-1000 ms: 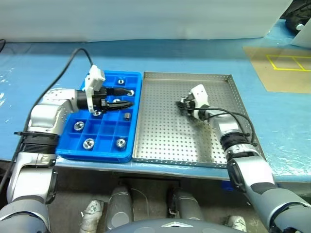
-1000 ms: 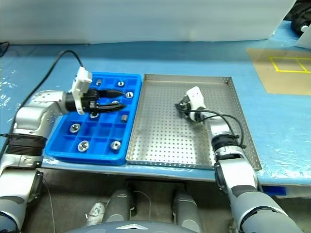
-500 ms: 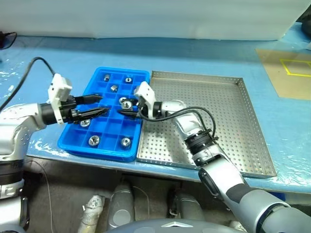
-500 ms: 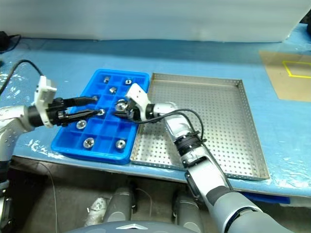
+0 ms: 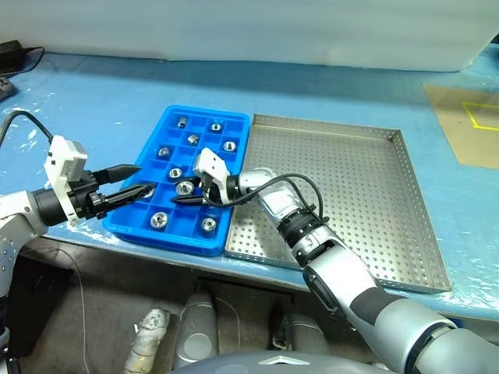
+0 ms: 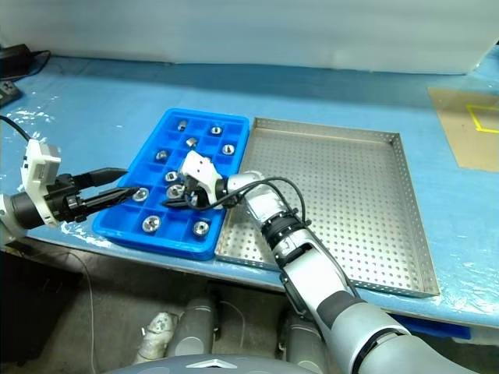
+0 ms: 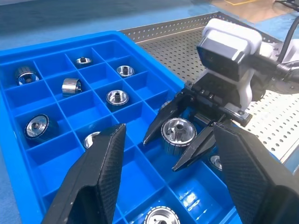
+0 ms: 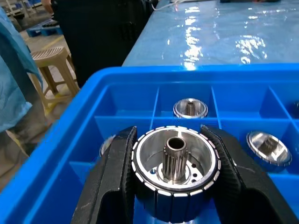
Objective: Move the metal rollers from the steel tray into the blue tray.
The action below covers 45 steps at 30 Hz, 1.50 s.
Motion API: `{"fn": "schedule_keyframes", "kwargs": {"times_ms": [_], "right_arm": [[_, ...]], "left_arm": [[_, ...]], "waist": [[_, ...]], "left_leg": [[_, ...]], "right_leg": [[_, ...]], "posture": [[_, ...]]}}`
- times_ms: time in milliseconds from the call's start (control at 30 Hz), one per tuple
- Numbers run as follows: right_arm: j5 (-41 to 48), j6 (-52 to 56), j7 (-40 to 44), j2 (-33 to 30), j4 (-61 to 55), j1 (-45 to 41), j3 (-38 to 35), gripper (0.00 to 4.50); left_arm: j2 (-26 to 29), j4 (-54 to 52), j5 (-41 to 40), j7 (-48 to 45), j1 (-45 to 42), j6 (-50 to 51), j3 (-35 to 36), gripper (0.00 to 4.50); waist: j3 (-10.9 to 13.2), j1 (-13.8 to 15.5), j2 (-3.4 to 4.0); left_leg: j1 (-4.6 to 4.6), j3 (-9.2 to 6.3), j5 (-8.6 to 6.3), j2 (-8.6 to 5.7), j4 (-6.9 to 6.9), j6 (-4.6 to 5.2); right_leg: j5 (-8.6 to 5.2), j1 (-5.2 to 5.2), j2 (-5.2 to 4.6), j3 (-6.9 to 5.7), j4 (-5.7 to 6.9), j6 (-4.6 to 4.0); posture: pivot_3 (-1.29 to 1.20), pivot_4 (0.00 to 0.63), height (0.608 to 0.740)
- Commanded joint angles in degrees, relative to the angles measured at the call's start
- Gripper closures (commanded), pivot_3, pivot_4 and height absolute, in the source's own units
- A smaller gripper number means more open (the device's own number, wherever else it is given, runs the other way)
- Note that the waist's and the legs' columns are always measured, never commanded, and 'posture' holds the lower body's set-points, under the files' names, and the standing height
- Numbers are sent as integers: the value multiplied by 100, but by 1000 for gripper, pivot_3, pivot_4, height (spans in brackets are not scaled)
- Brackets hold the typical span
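Observation:
The blue tray (image 5: 234, 128) lies left of the steel tray (image 5: 351, 187), their sides touching. Several metal rollers (image 5: 193, 139) sit in its square compartments. My right gripper (image 5: 181, 196) reaches across from the steel tray and hangs over the blue tray's near middle compartments. It is shut on a silvery roller (image 8: 175, 172) with a splined hub, which is clamped between both fingers (image 8: 112, 186). My left gripper (image 5: 143, 179) hovers at the blue tray's left rim, pointing toward the right gripper. Its fingers (image 7: 98, 182) are open with nothing between them.
Both trays rest on a table under a blue plastic cover (image 5: 93, 101), near its front edge. A brown board with yellow lines (image 5: 468, 117) lies at the far right. A black box with a cable (image 5: 15, 51) sits at the far left.
My right gripper has swung left from the middle of the steel tray to over the blue tray, carrying the roller. My left gripper has drawn back from above the blue tray to its left rim.

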Motion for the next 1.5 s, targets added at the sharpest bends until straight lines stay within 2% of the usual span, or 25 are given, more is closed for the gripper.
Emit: {"fn": "schedule_keyframes", "kwargs": {"times_ms": [33,167,200,333,567,733,933,1067,1200,1300,1500], "right_arm": [[-23,-208,-35,-14,7,-127,-89,2819],[-30,-339,-173,-13,1,-97,-152,2819],[-16,-344,-159,-8,-26,-75,-159,2075],[-65,-262,-351,10,-79,-29,-151,827],[8,-172,-382,-32,-196,-27,-233,827],[228,-7,-469,-232,-438,-178,-588,827],[347,475,-269,-1211,-2225,396,-739,827],[464,1173,-640,-1844,-3257,978,-1101,827],[566,1813,-1134,-2384,-4050,1697,-1567,827],[605,2118,-1584,-2504,-4441,2191,-1824,827],[635,2296,-1924,-2476,-4760,2415,-1766,827]], "left_arm": [[117,-142,-95,38,-112,-77,49,1348],[131,-25,-44,-4,-258,-125,-101,1348],[137,9,-30,-17,-294,-136,-132,1348],[159,110,-10,-52,-437,-152,-259,1348],[179,309,30,-111,-688,-216,-496,1348],[45,575,85,-168,-1158,-321,-892,1348],[-637,1307,535,-90,-1962,-850,-1666,1348],[-1170,2087,1018,-66,-2390,-1312,-2163,1348],[-1732,2860,1193,-125,-2680,-1637,-2353,1348],[-2073,3366,1421,-41,-2856,-2055,-2417,1348],[-2339,3717,1452,-21,-3015,-2253,-2303,1348]], "waist": [[0,-3,0],[0,-13,-1],[-1,-19,-1],[-1,-34,-1],[-1,-41,-1],[-1,-43,-2],[-4,-49,-6],[-6,-124,-9],[-6,-220,-10],[-6,-333,-10],[-6,-578,-9]], "left_leg": [[0,0,0,0,0,0],[0,1,5,0,0,-8],[0,1,5,-1,0,-8],[0,1,10,-1,1,-17],[0,2,13,-3,1,-22],[-1,8,16,-5,6,-26],[-2,16,19,-32,10,-30],[0,17,19,-39,11,-30],[0,19,19,-53,11,-29],[2,22,18,-56,11,-26],[12,22,18,-55,12,-24]], "right_leg": [[0,0,0,0,0,0],[0,0,1,0,0,0],[0,0,0,1,0,0],[0,0,2,1,1,0],[0,0,4,1,1,0],[1,1,4,2,7,2],[14,8,4,3,8,24],[25,13,8,10,5,42],[31,15,7,17,3,51],[33,16,7,21,2,55],[33,16,8,23,3,52]], "posture": [[322,150,740],[307,150,740],[303,150,740],[286,150,740],[259,150,740],[187,150,740],[100,150,740],[13,150,740],[-56,150,740],[-79,150,740],[-109,150,740]]}}
